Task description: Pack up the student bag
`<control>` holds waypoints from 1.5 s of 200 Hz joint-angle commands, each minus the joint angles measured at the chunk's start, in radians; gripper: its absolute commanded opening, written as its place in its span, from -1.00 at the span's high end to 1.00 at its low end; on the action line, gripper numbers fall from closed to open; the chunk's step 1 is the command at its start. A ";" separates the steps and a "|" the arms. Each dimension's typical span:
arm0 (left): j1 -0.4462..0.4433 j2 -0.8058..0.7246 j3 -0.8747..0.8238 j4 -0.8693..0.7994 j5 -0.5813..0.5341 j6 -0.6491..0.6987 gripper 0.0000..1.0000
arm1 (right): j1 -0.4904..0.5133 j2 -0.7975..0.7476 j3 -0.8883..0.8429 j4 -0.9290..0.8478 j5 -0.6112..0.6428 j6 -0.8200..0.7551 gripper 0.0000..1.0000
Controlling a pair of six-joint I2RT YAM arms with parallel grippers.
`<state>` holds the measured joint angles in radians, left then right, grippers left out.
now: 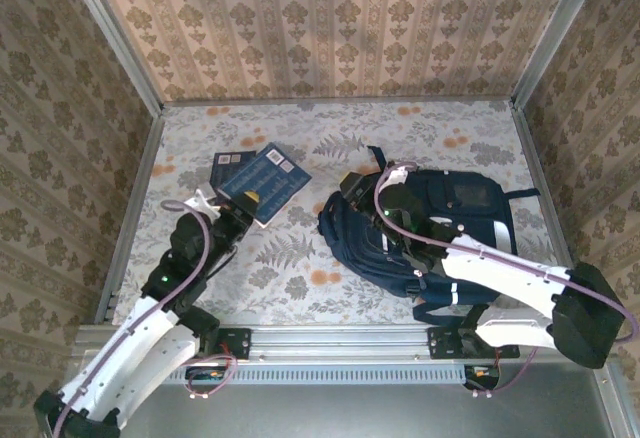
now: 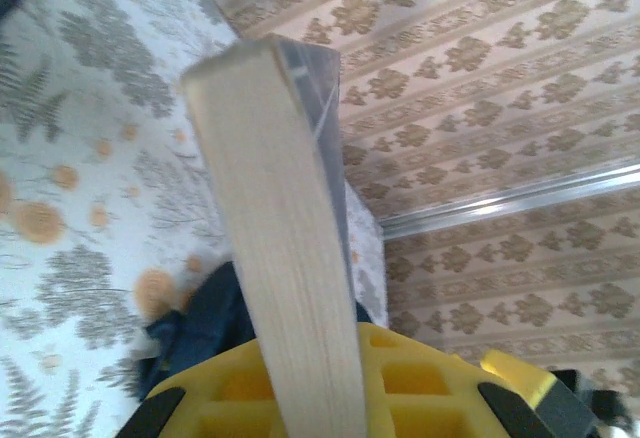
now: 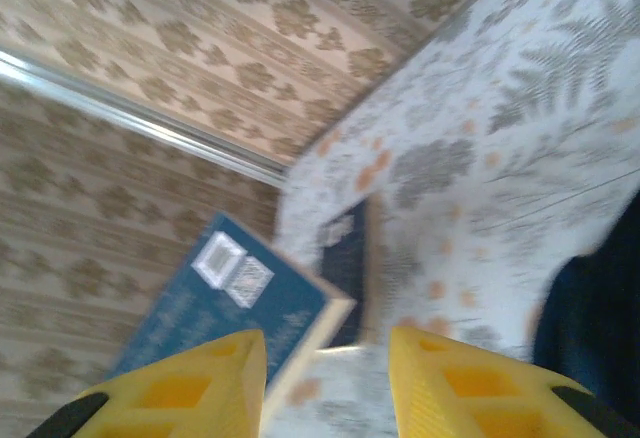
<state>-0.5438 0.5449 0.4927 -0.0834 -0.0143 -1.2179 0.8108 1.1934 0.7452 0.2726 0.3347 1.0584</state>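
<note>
**Left claw** [image 2: 315, 383]: clamped on one book [image 1: 268, 180]. Two yellow moulded fingers [image 2: 415, 378], with a ribbed, cell-like surface, grip the volume from either side. The cream page block, smooth and tapering in the left wrist view, runs up between them. The cover is blue and glossy, printed with white code squares. The book is held tilted above the left-centre of the worktop [image 1: 300, 278].

**Second book** [image 1: 232, 162]: dark blue, rectangular, lying flat just to the far-left of the held one. Book count: two.

**Right claw** [image 3: 325, 358]: its two yellow fingers [image 3: 190, 378] stand apart, with nothing between them. It hangs at the far-left edge of the student bag [image 1: 440, 223].

**Student bag**: one, navy fabric, soft and rumpled, with white stripes and dark straps, lying right of centre on the worktop.

**Worktop**: pale cover printed with grey ferns and orange blossoms.
</note>
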 commanded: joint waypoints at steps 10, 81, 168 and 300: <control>0.095 -0.011 0.081 -0.175 0.176 0.117 1.00 | -0.020 -0.023 0.139 -0.392 0.025 -0.291 0.17; 0.177 0.118 0.270 -0.483 0.347 0.414 1.00 | -0.185 0.007 0.304 -0.805 -0.231 -0.490 0.08; 0.186 0.157 0.308 -0.509 0.398 0.489 1.00 | -0.280 0.190 0.317 -0.864 -0.429 -0.448 0.04; 0.203 0.131 0.299 -0.503 0.424 0.496 1.00 | -0.296 0.309 0.278 -0.751 -0.461 -0.422 0.37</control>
<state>-0.3508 0.6868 0.7597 -0.6052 0.3897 -0.7540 0.5205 1.4853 1.0378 -0.5014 -0.1146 0.6319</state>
